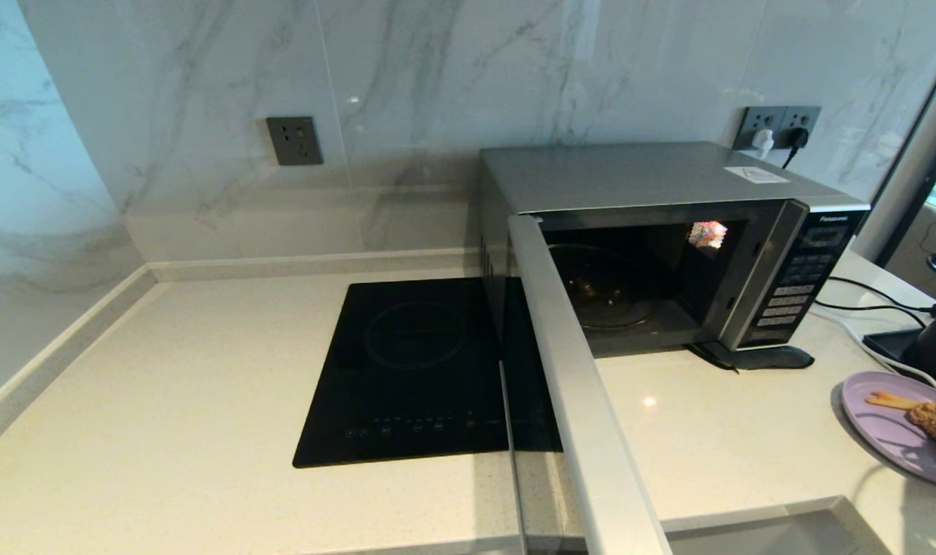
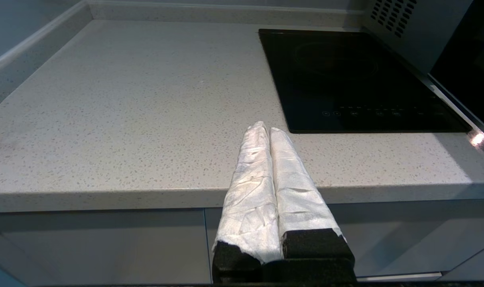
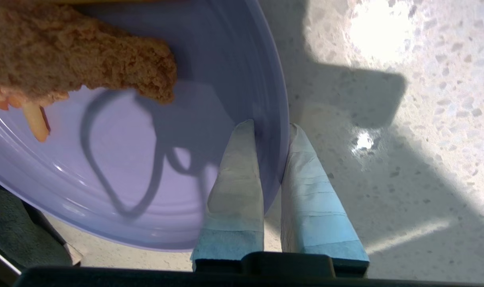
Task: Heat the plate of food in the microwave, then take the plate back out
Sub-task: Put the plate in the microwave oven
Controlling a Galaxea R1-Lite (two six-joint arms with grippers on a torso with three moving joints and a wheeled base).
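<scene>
The silver microwave (image 1: 668,177) stands at the back right of the counter. Its door (image 1: 568,370) is swung fully open toward me, and the dark cavity with the glass turntable (image 1: 607,293) holds nothing. The pale lilac plate of food (image 1: 877,432) is at the far right edge of the counter, carrying the brown chicken piece (image 1: 934,424) and fries (image 1: 888,400). My right gripper (image 3: 272,127) is shut on the plate's rim (image 3: 280,119), one finger inside and one outside. My left gripper (image 2: 266,127) is shut on nothing, held raised before the counter's front edge, left of the hob.
A flat black induction hob (image 1: 414,370) lies left of the microwave, partly under the open door. Cables (image 1: 877,301) and a black base (image 1: 892,339) lie right of the microwave. Wall sockets (image 1: 776,123) sit behind it. A recessed edge (image 1: 784,524) runs along the front right.
</scene>
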